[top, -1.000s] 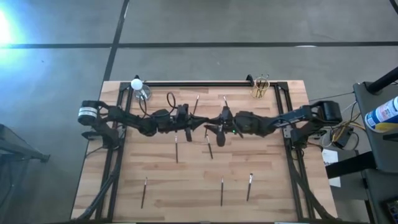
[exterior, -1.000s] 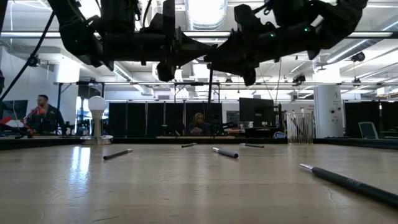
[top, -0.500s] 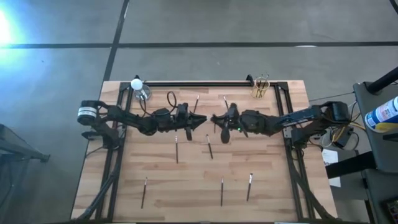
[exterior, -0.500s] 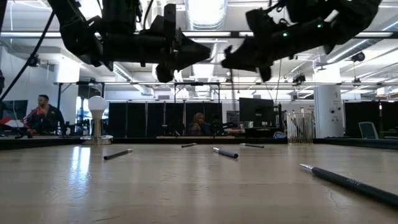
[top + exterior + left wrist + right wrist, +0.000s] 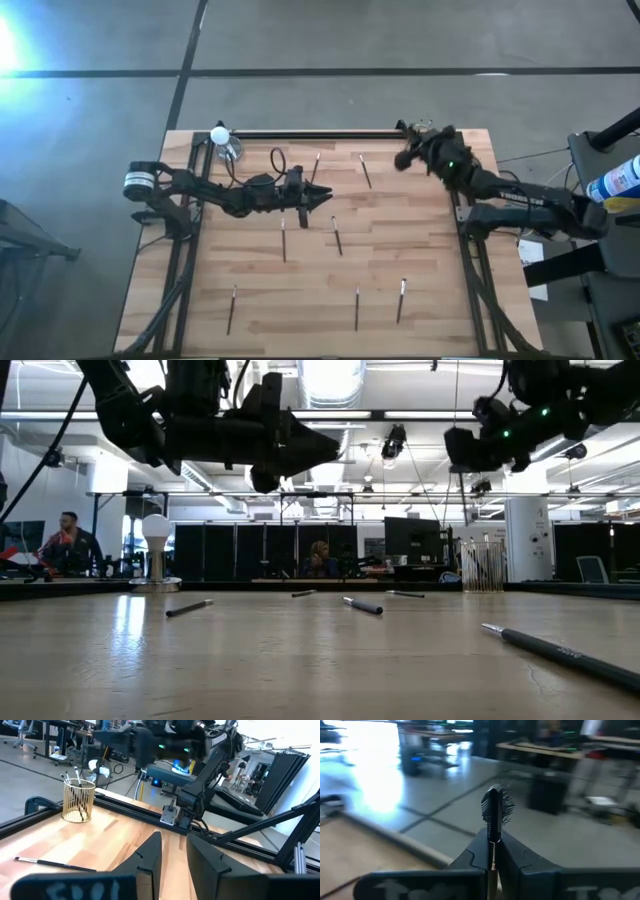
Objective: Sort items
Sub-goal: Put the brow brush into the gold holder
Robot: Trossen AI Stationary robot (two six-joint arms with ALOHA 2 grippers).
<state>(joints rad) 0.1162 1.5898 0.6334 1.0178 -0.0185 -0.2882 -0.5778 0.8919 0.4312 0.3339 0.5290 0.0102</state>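
Observation:
Several thin dark sticks lie flat on the wooden table (image 5: 300, 270), among them one (image 5: 283, 240) and another (image 5: 337, 235) near the middle. A brush with a bushy head (image 5: 495, 807) is held by my shut right gripper (image 5: 404, 158) above the far right corner. That gripper is beside a wire cup (image 5: 79, 800) holding several brushes. My left gripper (image 5: 325, 197) hovers over the table's middle. It is open, its fingers (image 5: 150, 855) level with nothing between them. My right gripper pinches the brush's thin stem (image 5: 493, 851) between its two fingers, just below the bushy head. The fingers are about level and the head stands up past the fingertips. The brush is lifted clear of the table.
A white bulb on a stand with a round base (image 5: 222, 140) stands at the far left corner. A black rail (image 5: 310, 134) runs along the far edge. Three more sticks (image 5: 357, 308) lie near the front edge. People sit in the room beyond (image 5: 68, 545).
The two grippers met over the middle with an upright brush between them. My right gripper shut on it, then swung up and toward the far right corner, by the wire cup, carrying it. My left gripper let go and stayed in place.

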